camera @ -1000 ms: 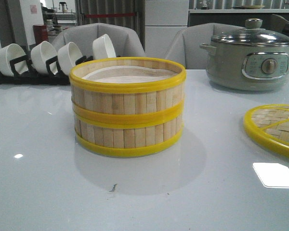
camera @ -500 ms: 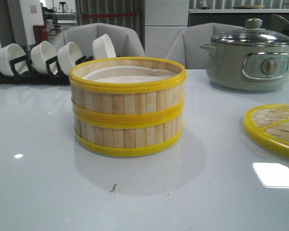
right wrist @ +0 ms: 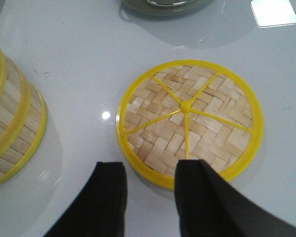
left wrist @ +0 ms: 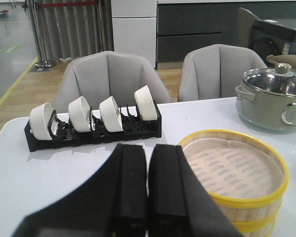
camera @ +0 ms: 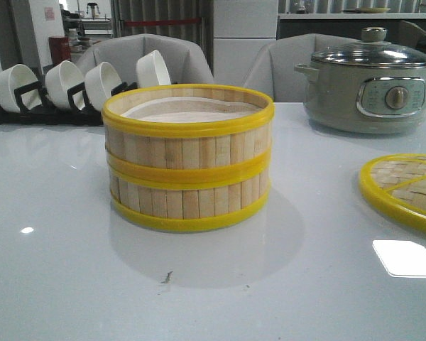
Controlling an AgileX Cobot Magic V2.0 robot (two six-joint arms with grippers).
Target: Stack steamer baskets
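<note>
I see the two steamer baskets [camera: 188,156] stacked mid-surface [camera: 57,284], glossy and white. Behind them stand a bowl rack [camera: 71,89], a cooker [camera: 369,78] and grey chairs [left wrist: 111,74]. My left tool [left wrist: 148,197] is pressed together; my right tool [right wrist: 150,197] gapes over the lid [right wrist: 190,121].

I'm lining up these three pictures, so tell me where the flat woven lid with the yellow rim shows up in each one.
Front view: the lid lies flat on the table at the right edge, partly cut off.
Left wrist view: the lid is not clearly in it.
Right wrist view: the lid fills the middle, whole, just beyond the open right hand.
Shared landmark: the stacked steamer baskets, in all three views.
</note>
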